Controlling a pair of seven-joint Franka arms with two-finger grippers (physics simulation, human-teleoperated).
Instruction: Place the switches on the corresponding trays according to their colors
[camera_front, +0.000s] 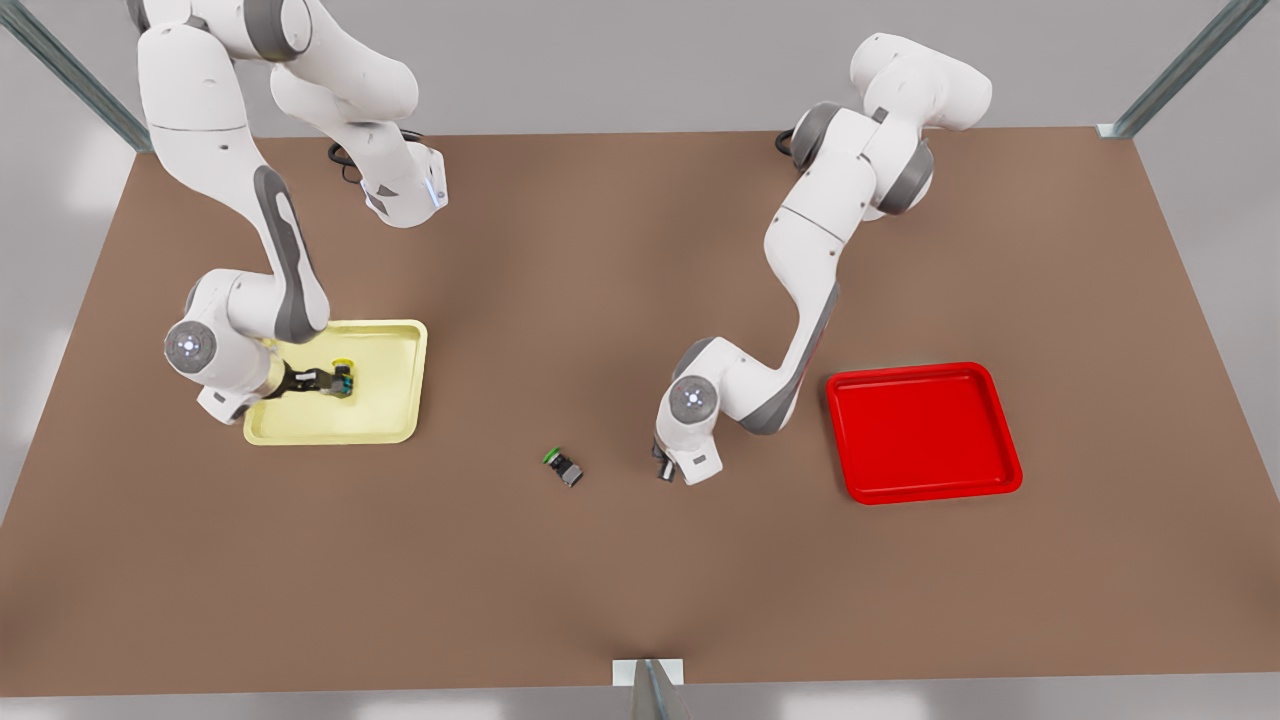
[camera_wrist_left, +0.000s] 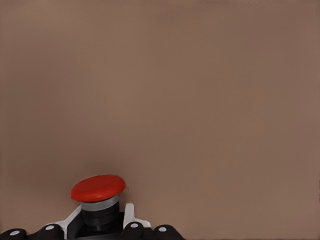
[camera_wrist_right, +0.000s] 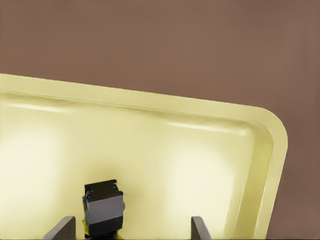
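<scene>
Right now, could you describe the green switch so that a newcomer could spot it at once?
Look at the bare brown table between the pale yellow tray and the red tray. The green switch lies there on its side, alone, a tiny dark block with a green cap.

No readable text, label, brand, number or sign is showing anywhere in these views.
</scene>
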